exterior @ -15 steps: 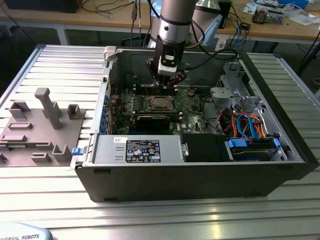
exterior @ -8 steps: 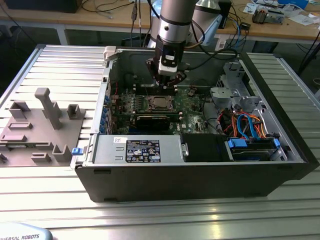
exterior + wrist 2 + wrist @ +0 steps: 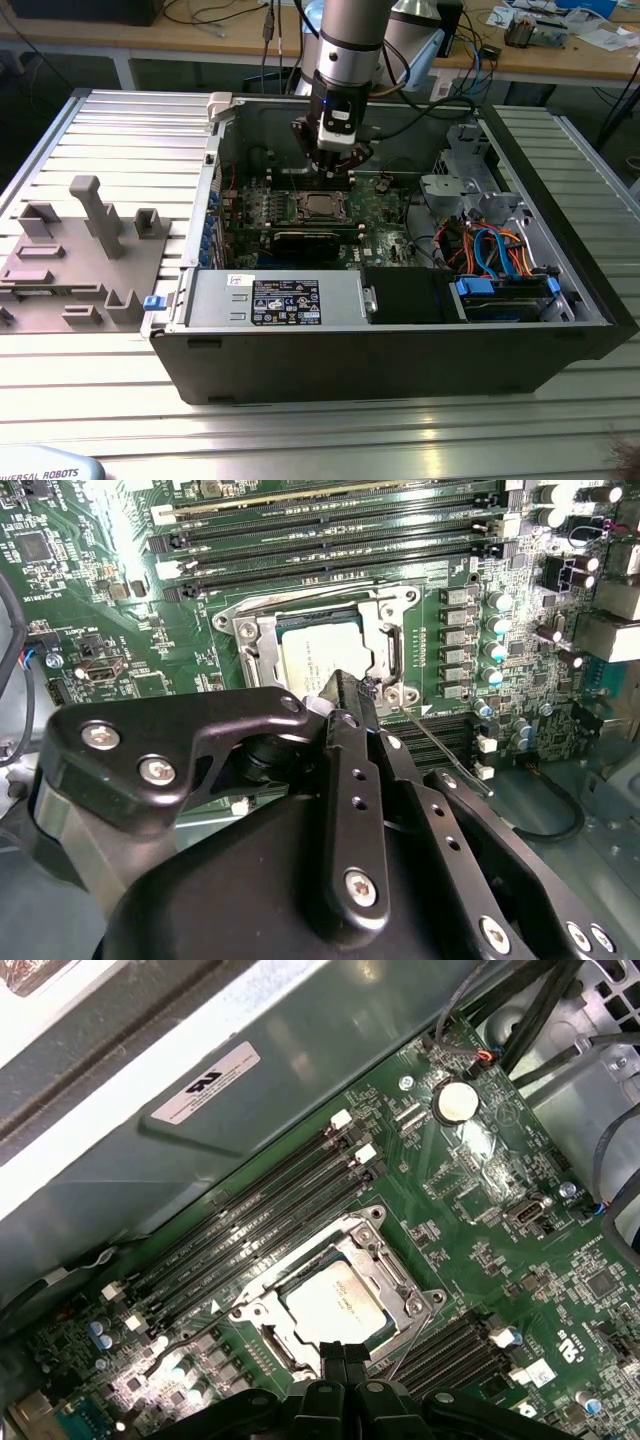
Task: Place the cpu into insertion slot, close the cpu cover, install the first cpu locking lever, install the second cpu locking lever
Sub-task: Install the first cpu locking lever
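Hovering gripper (image 3: pixel 337 1352), fingers pinched together, nothing between, directly over socket edge; cpu (image 3: pixel 333 1300) seated under cpu cover (image 3: pixel 398 1292); thin locking lever (image 3: pixel 445 750) slants off just beside fingertip.

In the exterior view the computer case (image 3: pixel 400 350) lies open upward, giving the gripper (image 3: pixel 331 172) room above the motherboard (image 3: pixel 385 215) at centre; the power supply (image 3: pixel 280 300) low in frame, the drive cage (image 3: pixel 452 185) and cables (image 3: pixel 495 248) at the exterior view's right crowd the sides
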Controlling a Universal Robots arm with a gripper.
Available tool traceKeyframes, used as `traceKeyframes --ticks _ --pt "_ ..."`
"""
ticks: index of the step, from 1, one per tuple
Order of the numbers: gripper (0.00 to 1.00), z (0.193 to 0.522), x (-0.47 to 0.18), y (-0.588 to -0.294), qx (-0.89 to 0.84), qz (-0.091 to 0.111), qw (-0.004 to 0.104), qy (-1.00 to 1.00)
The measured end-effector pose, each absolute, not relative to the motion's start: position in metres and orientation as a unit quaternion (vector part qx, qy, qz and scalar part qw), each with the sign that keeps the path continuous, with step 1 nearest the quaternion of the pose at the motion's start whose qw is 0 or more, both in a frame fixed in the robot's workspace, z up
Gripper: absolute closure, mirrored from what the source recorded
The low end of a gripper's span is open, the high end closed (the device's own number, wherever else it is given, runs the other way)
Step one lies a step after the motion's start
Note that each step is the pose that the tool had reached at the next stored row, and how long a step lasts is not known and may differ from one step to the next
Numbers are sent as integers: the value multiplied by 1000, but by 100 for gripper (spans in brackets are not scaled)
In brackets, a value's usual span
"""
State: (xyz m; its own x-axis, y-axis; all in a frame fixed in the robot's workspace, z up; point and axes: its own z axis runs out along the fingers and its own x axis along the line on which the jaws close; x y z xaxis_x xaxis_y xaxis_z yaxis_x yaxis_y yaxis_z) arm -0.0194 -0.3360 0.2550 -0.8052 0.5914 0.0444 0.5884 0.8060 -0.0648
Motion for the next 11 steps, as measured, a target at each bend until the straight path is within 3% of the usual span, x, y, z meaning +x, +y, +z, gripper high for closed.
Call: traceKeyframes --ticks 11 --pt "89 255 -19 -336 -301 24 31 -953"
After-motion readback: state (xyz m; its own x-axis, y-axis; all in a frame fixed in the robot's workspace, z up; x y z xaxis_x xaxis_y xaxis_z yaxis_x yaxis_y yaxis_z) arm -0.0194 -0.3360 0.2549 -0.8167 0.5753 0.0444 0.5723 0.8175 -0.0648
